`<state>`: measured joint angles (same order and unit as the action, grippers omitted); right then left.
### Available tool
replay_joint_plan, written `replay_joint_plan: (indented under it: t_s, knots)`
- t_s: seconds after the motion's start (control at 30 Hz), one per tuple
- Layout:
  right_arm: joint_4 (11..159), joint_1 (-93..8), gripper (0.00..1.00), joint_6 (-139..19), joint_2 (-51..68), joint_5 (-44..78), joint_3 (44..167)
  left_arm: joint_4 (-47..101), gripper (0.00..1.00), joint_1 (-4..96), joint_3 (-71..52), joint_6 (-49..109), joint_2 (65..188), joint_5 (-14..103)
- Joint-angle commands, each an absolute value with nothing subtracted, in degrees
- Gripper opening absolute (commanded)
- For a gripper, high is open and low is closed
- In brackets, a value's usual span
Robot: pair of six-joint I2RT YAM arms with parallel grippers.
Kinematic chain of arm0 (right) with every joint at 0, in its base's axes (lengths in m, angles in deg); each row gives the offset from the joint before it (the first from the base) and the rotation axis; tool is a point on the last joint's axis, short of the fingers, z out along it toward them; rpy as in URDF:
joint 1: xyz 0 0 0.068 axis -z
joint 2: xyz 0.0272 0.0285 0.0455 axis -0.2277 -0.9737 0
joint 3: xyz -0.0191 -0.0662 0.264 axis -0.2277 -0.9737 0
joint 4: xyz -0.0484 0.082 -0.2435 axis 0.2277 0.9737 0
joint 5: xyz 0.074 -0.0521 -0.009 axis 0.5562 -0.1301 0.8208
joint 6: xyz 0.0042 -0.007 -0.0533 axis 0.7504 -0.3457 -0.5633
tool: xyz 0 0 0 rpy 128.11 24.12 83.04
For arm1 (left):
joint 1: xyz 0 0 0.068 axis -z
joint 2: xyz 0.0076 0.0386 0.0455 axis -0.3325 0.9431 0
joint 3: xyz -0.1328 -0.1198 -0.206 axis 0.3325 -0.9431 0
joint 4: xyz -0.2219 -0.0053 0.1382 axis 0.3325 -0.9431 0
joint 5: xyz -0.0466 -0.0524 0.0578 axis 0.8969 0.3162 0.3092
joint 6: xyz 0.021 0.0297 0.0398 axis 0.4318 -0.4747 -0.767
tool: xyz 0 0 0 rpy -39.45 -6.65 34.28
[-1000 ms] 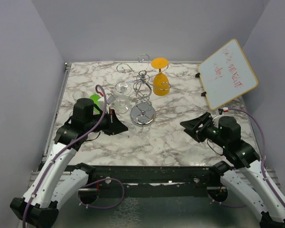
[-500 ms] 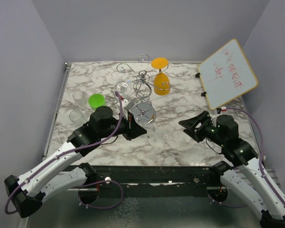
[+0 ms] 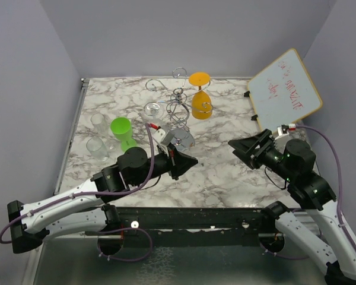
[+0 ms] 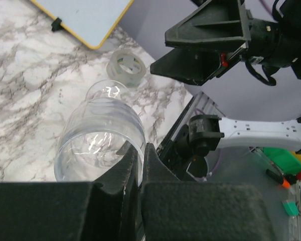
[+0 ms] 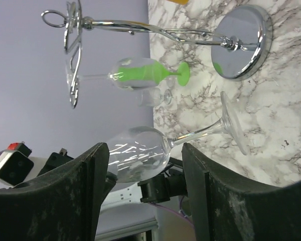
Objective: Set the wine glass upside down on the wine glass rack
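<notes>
Mid-carry: left pincer [image 4: 139,153] clamped on wine glass [image 5: 140,153] rim, glass tipped sideways nr wine glass rack [image 3: 178,111] (right pincer [image 3: 234,148] wide open, empty). Nxt: bring glass to right pincer, close it on glass, then left lets go

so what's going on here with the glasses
The left gripper has its jaws shut on the rim of a clear wine glass. It holds the glass tilted high over the marble table, close to the chrome rack, and the glass is not hung yet. An orange glass already hangs upside down from the rack. The right gripper is open, holds nothing and hovers off to the right.
</notes>
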<state>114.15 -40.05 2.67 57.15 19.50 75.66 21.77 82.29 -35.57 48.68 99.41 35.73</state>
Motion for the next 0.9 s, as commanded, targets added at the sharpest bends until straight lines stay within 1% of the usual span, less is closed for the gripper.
replay_joint_plan:
  t_s: [0.0, 0.17, 0.3, 0.47, 0.73, 0.87]
  knots:
    - [116.6, -40.2, 0.63, 5.7, 57.6, 20.5, 78.2, 34.1, 0.00, 85.5, -34.2, 46.5, 99.5, 27.1]
    - [118.4, -40.2, 0.57, 10.7, 59.5, 17.9, 80.0, 40.5, 0.00, 88.7, -33.6, 44.9, 101.7, 21.0]
    - [118.9, -40.2, 0.57, 15.5, 61.3, 13.8, 79.1, 46.5, 0.00, 90.7, -32.7, 41.8, 104.6, 18.5]
    - [113.9, -40.2, 0.57, 20.3, 61.4, 12.8, 75.8, 50.7, 0.00, 91.9, -30.9, 39.9, 108.7, 17.9]
    - [109.4, -40.1, 0.58, 21.5, 58.3, 8.1, 76.2, 55.2, 0.00, 93.5, -31.8, 38.9, 110.7, 16.9]
    - [106.6, -40.2, 0.58, 22.4, 56.1, 9.1, 75.7, 56.9, 0.00, 93.7, -32.8, 39.4, 111.1, 17.4]
